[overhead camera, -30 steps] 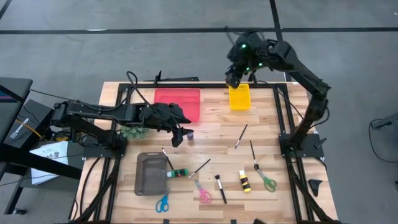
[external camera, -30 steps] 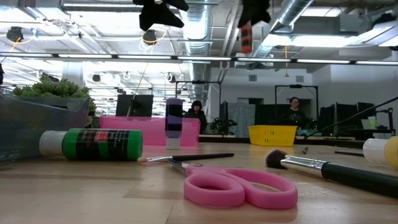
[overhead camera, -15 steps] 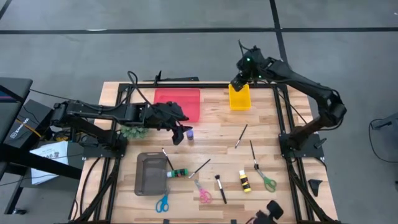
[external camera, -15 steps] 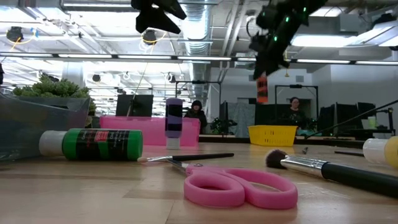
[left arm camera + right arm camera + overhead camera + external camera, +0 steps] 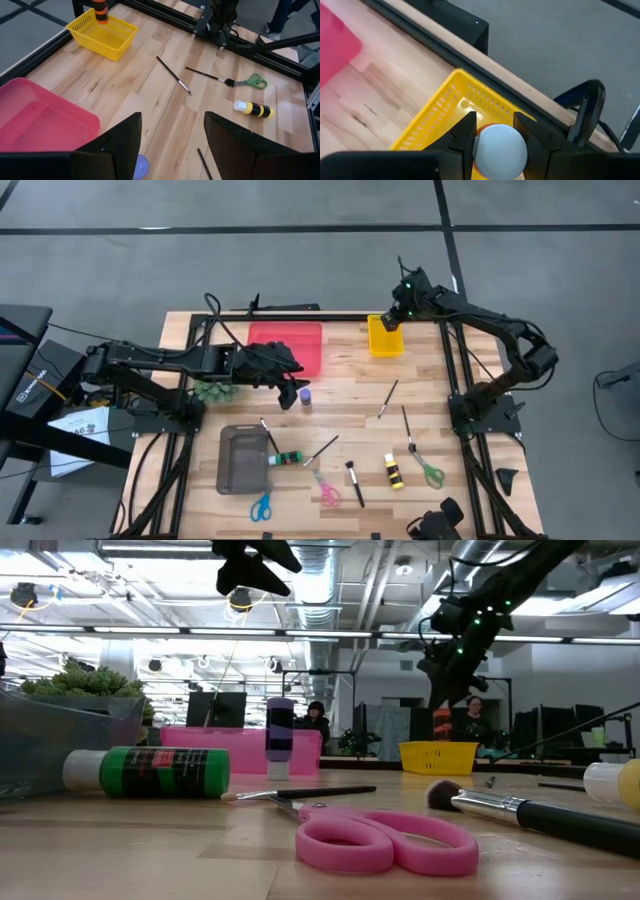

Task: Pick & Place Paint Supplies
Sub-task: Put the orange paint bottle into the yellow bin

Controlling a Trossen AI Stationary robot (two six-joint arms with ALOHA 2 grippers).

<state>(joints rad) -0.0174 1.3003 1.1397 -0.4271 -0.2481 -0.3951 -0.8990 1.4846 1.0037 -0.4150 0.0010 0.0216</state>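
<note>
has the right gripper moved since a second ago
Yes. The right gripper, holding an orange paint bottle, has come down toward the yellow basket in the low view.

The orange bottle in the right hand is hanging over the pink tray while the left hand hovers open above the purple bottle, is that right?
Not quite. The orange bottle held by the right hand hangs over the yellow basket, not the pink tray; the high view shows it. The left hand does hover open above the purple bottle.

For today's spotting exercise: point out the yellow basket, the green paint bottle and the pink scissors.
yellow basket (image 5: 385, 341), high view, on its bare floor.
green paint bottle (image 5: 165, 771), low view, on its label.
pink scissors (image 5: 385, 843), low view, on a handle loop.
</note>
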